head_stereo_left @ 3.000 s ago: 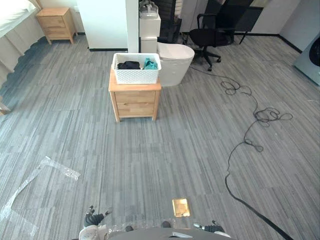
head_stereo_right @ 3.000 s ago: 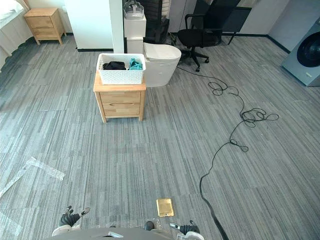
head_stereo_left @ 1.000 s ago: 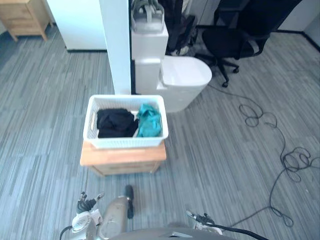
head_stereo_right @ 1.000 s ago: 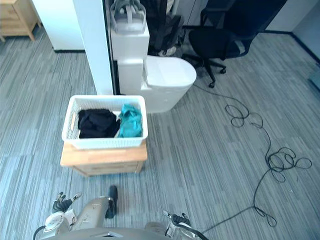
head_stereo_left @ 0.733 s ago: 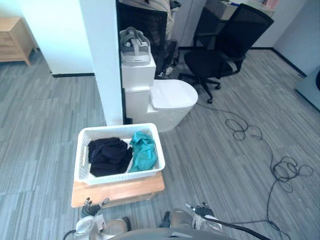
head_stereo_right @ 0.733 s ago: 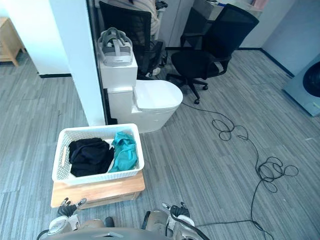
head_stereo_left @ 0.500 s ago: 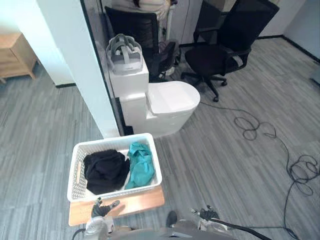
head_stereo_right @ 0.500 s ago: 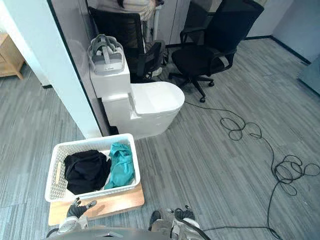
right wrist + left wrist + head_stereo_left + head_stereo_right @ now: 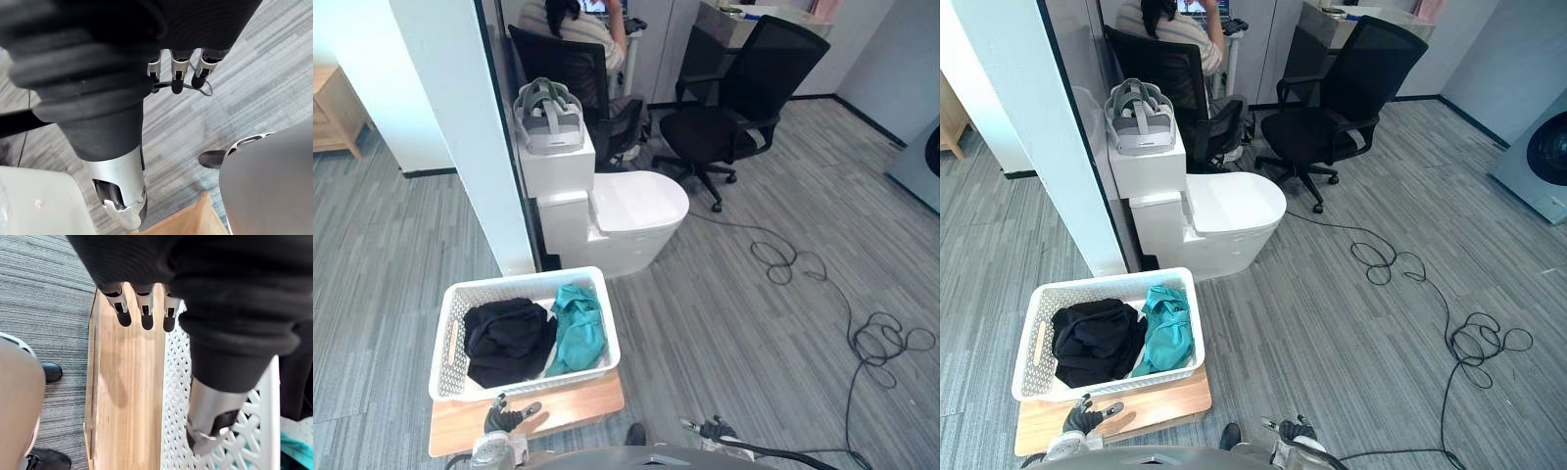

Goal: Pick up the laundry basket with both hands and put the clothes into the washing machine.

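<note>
The white lattice laundry basket (image 9: 524, 284) stands on a low wooden nightstand (image 9: 578, 403), with a black garment (image 9: 507, 340) and a teal garment (image 9: 576, 328) inside. My left hand (image 9: 504, 419) hovers open over the nightstand's bare top, just in front of the basket's near wall (image 9: 176, 396). Its straight fingers (image 9: 143, 308) point along the wood and its thumb (image 9: 208, 431) hovers clear of the lattice. My right hand (image 9: 715, 431) hangs open over the floor to the right of the nightstand, apart from the basket, fingers (image 9: 178, 73) relaxed. The washing machine (image 9: 1540, 152) shows at the far right edge.
A white toilet (image 9: 626, 220) with a headset (image 9: 548, 108) on its tank stands right behind the basket, beside a white pillar (image 9: 460, 117). Black office chairs (image 9: 734, 108) and a seated person (image 9: 573, 20) are further back. A black cable (image 9: 862, 333) coils on the floor to the right.
The camera has moved up to the nightstand, so the basket now sits low and left in view. My left hand now reaches over the nightstand's front edge. Nothing has been taken hold of.
</note>
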`<state>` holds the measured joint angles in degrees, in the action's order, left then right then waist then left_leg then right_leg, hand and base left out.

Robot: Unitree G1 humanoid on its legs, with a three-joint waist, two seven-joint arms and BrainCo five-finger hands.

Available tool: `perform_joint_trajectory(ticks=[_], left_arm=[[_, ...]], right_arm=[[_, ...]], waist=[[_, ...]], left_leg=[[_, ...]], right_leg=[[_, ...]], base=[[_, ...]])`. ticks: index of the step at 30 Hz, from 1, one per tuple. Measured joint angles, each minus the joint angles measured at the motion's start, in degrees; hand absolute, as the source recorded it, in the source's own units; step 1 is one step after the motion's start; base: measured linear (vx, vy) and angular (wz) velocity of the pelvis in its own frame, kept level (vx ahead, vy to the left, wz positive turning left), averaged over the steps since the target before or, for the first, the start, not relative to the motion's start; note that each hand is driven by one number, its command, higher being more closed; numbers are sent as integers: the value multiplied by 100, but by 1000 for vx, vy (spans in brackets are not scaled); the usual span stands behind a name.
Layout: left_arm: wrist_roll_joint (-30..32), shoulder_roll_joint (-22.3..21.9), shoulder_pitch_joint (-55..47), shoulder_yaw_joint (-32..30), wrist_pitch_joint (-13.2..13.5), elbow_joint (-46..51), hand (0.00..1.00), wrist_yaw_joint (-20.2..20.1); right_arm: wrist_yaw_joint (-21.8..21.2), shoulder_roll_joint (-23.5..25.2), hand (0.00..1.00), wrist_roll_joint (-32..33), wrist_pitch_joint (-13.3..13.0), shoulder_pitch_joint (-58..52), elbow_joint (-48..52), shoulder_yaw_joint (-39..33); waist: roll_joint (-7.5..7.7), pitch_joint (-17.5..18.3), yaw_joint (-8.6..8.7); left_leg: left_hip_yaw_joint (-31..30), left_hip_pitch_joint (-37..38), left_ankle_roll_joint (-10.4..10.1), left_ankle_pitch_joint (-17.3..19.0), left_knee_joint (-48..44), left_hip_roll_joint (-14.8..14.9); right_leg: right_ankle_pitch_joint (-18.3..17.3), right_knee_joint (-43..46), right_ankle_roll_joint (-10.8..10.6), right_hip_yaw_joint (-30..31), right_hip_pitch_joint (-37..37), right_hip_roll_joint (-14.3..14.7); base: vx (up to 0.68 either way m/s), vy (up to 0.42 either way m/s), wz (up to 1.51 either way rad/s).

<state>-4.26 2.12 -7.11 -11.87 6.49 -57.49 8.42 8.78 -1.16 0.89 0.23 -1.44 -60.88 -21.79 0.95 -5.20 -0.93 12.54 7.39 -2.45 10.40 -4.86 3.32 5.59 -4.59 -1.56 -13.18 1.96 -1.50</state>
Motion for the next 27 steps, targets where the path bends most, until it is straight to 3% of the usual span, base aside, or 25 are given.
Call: perform_joint_trajectory(ticks=[2,5,8,12,15,17,21,25,27], left_arm=[[-65,17,-129,-469,-33,37,0,-16],[-136,81,-508,-1126,-110,66,0,-47],[-114,336,-647,-1854,-201,116,0,24],[-129,1111,-263,-2860,-318,525,0,296],[-246,1629,247,-3057,-359,757,0,336],[-427,2015,567,-3044,-364,822,0,264],[-575,2675,1138,-2690,-428,854,0,67],[22,2848,1604,-2516,-631,839,0,-270],[473,2847,1820,-2517,-803,838,0,-440]], right_arm=[[15,-3,0,168,55,-83,421,-159],[96,-68,0,358,71,-329,2190,-148],[276,-161,0,394,-154,-450,3598,-149],[456,-176,0,402,-252,-243,3788,-145],[475,-273,0,464,-231,-14,3753,-93],[516,-494,0,592,-214,230,3743,121],[566,-728,0,664,-213,911,3749,550],[565,-592,0,892,-164,1290,3948,996],[563,-334,0,1025,-140,1342,4397,1296]], waist=[[-28,-15,0],[-161,-104,19],[-309,-151,-3],[-361,-173,-50],[-414,-213,-35],[-435,-227,-14],[-506,-347,39],[-489,-520,60],[-435,-796,53]], left_leg=[[13,-87,-2,-2,-4,2],[141,-180,-56,32,-13,41],[164,-237,-132,94,-42,110],[22,-210,-257,11,-14,208],[9,-247,-402,-169,-6,168],[-8,-259,-396,-404,-21,60],[-15,-362,-336,-477,-239,21],[31,-723,-332,-476,-438,67],[251,-879,-237,-407,-616,180]], right_leg=[[-10,32,19,4,-107,-6],[-210,377,26,33,-383,-24],[-578,956,30,31,-684,-40],[-970,1571,106,-147,-892,-68],[-1036,1651,127,-271,-929,-155],[-1036,1641,128,-316,-875,-272],[-1029,1563,137,-322,-817,-323],[-959,1583,219,-292,-1117,-300],[-874,1607,303,-165,-1287,-206]], base=[[-39,1,-6],[-21,-4,-9],[22,-16,1],[107,-65,19],[113,-57,26],[74,-36,16],[28,-24,5],[-51,-25,-6],[-68,-32,-29]])
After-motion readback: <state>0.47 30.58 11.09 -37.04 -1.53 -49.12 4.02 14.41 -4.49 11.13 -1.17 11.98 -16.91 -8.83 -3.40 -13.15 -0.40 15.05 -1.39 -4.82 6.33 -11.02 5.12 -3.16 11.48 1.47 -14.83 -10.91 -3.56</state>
